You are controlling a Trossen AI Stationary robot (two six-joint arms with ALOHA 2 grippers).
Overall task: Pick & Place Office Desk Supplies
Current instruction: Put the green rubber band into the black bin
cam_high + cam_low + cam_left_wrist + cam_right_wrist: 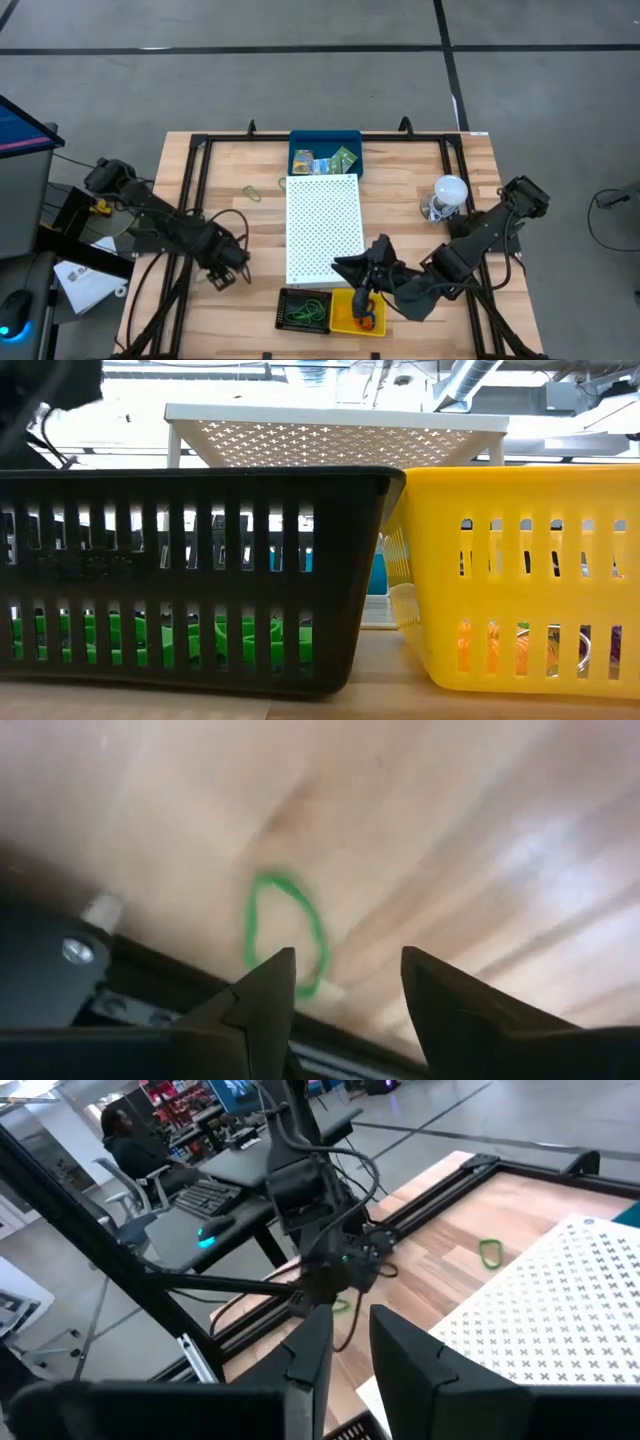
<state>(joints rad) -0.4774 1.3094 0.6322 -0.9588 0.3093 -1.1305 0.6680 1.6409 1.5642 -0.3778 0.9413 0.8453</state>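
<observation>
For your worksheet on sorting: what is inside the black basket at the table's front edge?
Inside the black basket lie green rubber-band loops, seen from above and through its slats in the low view. Anything beneath the tangle is covered and cannot be seen.

Even overhead light, soft shadows.
Left wrist view blurred, glare on counter [520, 850]; low view backlit, ceiling blown out.

**Legible text: none found**

High view: the printed packets [330, 160] in the blue bin [325, 139] carry coloured print, too small to read. A white sheet [85, 281] left of the surface [230, 170] shows dark marks, not legible. Right wrist view: distant red shelving signs [180, 1100] cannot be read. Low and left wrist views: no lettering.
</observation>
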